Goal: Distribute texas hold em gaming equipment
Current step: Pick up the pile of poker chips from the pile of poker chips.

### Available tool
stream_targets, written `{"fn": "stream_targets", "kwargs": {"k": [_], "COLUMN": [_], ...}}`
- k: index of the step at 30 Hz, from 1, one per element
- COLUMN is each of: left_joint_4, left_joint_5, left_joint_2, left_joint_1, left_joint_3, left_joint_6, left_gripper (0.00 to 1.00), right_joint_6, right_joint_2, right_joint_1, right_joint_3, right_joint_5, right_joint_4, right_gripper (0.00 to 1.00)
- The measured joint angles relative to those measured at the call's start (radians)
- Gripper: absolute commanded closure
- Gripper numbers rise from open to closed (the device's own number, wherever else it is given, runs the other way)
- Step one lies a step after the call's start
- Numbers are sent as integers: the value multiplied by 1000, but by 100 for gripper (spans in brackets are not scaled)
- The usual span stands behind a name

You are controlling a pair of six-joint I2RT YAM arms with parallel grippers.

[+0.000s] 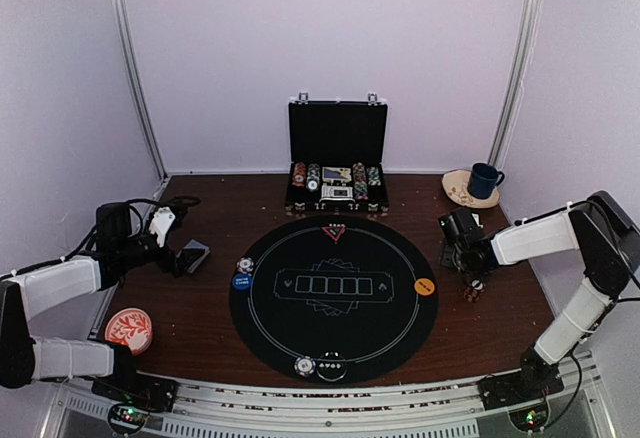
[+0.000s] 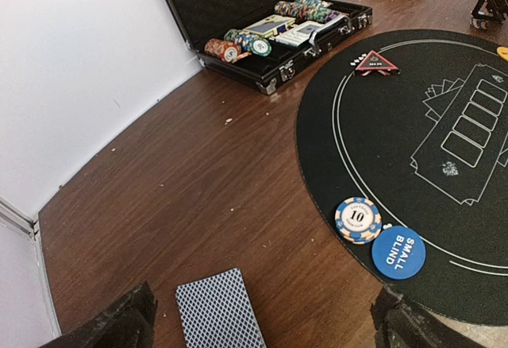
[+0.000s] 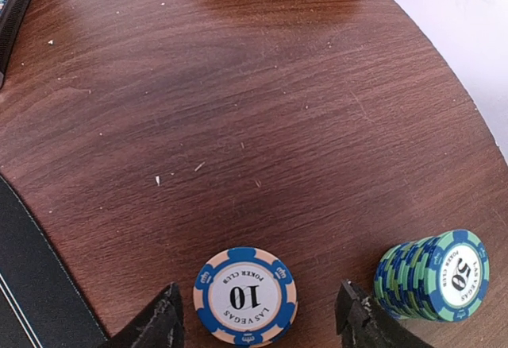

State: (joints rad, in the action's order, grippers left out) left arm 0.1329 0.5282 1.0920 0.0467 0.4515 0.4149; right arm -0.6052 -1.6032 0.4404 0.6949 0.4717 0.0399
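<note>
Showing: 1 card stack (image 2: 220,314) | 1 blue disc (image 2: 398,252) | 1 red triangle marker (image 2: 375,63)

This is a robotics lab test cell, not a home or a card room. Plain white wall panels (image 1: 330,58) close in the scene from 9 through 12 to 3 o'clock, held by bare aluminium uprights (image 1: 133,68). At 6 o'clock a slotted aluminium rail (image 1: 330,420) carries the bolted bases of two white-and-black robot arms (image 1: 60,283), with loose black cable (image 1: 175,201) trailing near 10 o'clock. Small green glows at the bases (image 1: 125,416) look like status lights, though they are too small to be sure. The brown wooden table (image 1: 230,223) holds staged props only: a black round poker mat (image 1: 335,288) at centre, an open black briefcase (image 1: 337,158) at 12 o'clock, and a blue mug (image 1: 485,180) near 2 o'clock.
</note>
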Motion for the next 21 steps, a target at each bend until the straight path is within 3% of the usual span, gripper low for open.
{"fn": "stream_targets", "kwargs": {"k": [21], "left_joint_4": [0], "left_joint_5": [0], "left_joint_2": [7], "left_joint_1": [0], "left_joint_3": [0], "left_joint_6": [0], "left_gripper": [2], "right_joint_6": [6], "right_joint_2": [-41], "right_joint_1": [-5], "right_joint_3": [0], "right_joint_5": [-9], "right_joint_4": [-9], "right_gripper": [44]}}
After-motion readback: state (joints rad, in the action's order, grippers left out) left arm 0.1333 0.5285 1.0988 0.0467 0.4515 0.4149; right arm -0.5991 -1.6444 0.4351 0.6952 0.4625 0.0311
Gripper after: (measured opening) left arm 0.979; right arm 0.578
